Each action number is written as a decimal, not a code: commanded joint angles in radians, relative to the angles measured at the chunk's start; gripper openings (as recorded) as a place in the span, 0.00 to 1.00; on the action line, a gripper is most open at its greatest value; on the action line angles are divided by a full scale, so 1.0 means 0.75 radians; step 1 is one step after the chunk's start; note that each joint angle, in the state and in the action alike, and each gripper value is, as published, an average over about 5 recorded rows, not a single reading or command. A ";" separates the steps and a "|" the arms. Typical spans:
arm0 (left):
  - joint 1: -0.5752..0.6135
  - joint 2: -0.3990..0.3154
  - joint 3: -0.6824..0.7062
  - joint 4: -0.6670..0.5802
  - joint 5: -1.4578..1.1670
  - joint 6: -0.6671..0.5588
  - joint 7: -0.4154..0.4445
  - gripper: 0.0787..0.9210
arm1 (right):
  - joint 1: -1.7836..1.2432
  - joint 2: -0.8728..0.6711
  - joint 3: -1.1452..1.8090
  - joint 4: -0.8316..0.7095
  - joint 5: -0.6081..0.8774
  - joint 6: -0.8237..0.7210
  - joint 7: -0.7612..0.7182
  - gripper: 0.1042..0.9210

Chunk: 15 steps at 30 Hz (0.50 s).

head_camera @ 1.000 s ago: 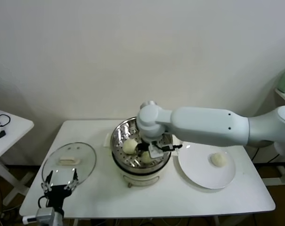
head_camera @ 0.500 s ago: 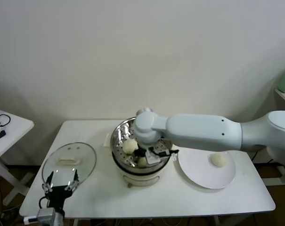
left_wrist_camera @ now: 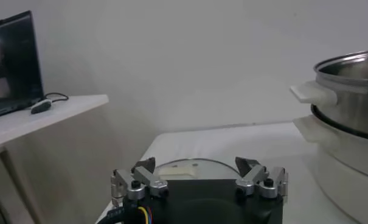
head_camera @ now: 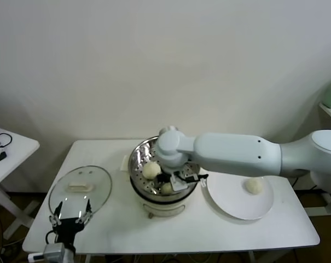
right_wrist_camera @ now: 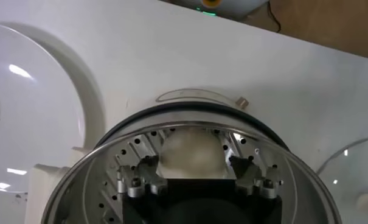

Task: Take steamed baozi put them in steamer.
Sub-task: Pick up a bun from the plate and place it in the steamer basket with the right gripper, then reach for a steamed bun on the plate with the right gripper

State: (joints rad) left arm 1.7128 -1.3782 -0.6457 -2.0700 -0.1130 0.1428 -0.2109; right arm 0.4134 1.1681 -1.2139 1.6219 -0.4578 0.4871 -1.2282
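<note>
The steamer stands at the table's middle on its white cooker base. My right gripper reaches down into it; in the right wrist view its jaws stand open on either side of a cream baozi resting on the perforated floor. That baozi shows under the gripper in the head view. A second baozi lies to its left in the steamer. A third baozi sits on the white plate. My left gripper is parked, open and empty, at the table's front left.
The glass lid lies flat on the table left of the steamer, just beyond my left gripper, and shows in the left wrist view. A side table stands off to the left. The right arm spans over the plate's back edge.
My right gripper has gone down and slightly left into the steamer with the baozi. In the last half second it has barely moved. The left arm has stayed put.
</note>
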 commanded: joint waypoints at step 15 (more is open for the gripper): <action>-0.010 0.013 0.004 -0.001 -0.016 0.001 -0.001 0.88 | 0.254 -0.196 0.058 -0.080 0.320 -0.033 -0.043 0.88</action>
State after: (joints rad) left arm 1.7077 -1.3720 -0.6437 -2.0699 -0.1219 0.1431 -0.2121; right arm 0.4761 1.1221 -1.1734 1.6138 -0.3858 0.5126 -1.2493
